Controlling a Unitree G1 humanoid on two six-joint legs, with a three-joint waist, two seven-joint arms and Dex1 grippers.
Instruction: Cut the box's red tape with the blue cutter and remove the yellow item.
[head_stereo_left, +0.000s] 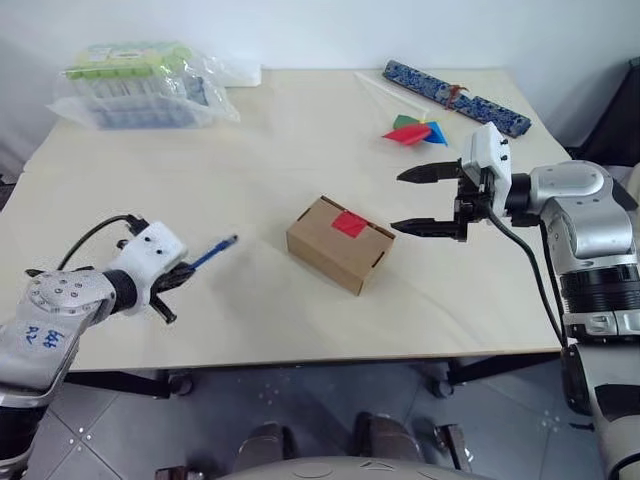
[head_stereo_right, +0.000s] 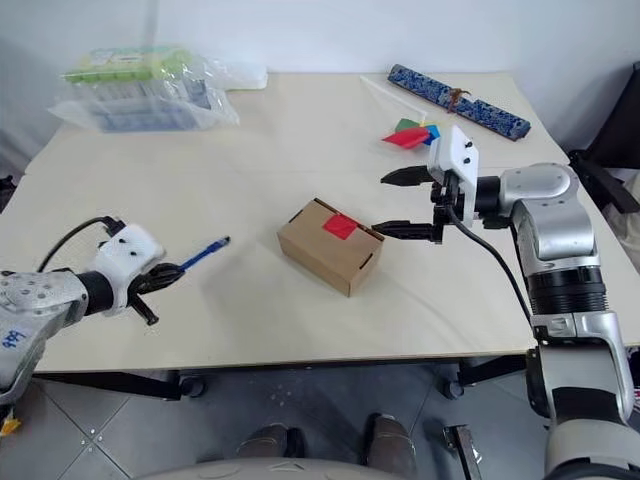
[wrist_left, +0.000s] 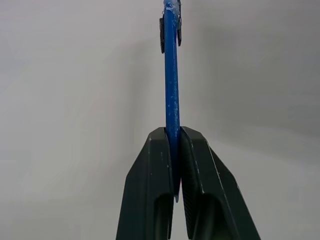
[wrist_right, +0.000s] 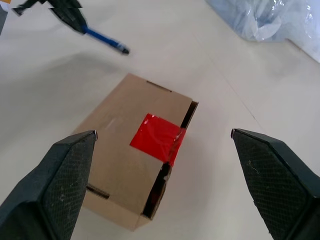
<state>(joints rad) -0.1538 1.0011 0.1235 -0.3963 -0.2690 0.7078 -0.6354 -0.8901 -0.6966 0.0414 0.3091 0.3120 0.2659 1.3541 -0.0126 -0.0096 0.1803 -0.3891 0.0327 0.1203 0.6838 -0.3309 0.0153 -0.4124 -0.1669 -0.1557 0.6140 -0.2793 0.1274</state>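
At table centre, box (head_stereo_left: 340, 243) with red tape (head_stereo_left: 349, 224); left gripper (head_stereo_left: 178, 276) at 9 o'clock clamps blue cutter (head_stereo_left: 213, 252), right gripper (head_stereo_left: 424, 200) at 3 o'clock gapes wide, nothing held.

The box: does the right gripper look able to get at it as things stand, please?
Probably yes: the right gripper stands open beside the box, with nothing between them; the left gripper holding the blue cutter stays well clear.

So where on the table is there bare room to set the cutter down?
Bare table lies between the plastic bag and the box, and along the near edge. The far right corner is crowded: pinwheel, patterned strip.
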